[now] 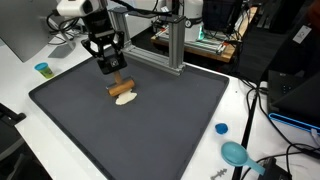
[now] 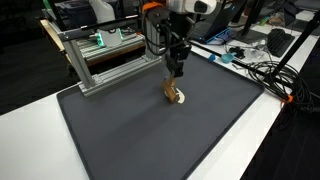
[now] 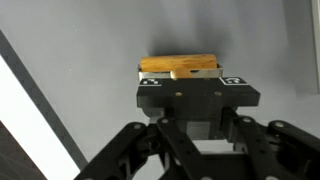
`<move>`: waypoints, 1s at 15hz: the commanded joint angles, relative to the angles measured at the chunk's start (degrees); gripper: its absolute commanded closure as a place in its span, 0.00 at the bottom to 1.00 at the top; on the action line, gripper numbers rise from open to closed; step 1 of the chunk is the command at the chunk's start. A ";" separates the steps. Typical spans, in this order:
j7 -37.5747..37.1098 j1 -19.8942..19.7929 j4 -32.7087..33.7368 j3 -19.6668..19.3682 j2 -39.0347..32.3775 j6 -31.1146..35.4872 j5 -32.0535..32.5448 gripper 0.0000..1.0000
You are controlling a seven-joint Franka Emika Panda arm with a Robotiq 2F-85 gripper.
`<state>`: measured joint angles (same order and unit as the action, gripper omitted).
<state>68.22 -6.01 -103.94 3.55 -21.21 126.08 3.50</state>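
Note:
My gripper (image 1: 114, 76) hangs over the back left part of the dark mat (image 1: 160, 135), shut on a small wooden roller (image 1: 120, 87) that sticks out below its fingers. Just under the roller a cream oval piece (image 1: 128, 98) lies on the mat; whether the roller touches it I cannot tell. In the other exterior view the gripper (image 2: 174, 76) holds the roller (image 2: 171, 90) above the pale piece (image 2: 179, 98). The wrist view shows the roller (image 3: 178, 66) lengthwise just beyond the gripper (image 3: 186, 80), against the grey mat (image 3: 90, 50).
An aluminium frame (image 1: 172, 42) (image 2: 105, 55) stands at the mat's far edge, close behind the gripper. On the white table are a small blue cup (image 1: 42, 69), a blue cap (image 1: 221, 128), a teal scoop-like thing (image 1: 236, 153) and cables (image 2: 262, 72).

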 commanded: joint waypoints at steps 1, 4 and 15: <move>0.41 1.25 -2.32 -0.24 0.95 1.85 2.15 0.79; 0.21 2.22 -2.91 -0.04 0.17 1.90 3.20 0.79; -0.26 4.46 -5.01 1.43 -0.41 5.25 3.18 0.79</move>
<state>68.23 -1.91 -106.28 4.46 -21.43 128.98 6.51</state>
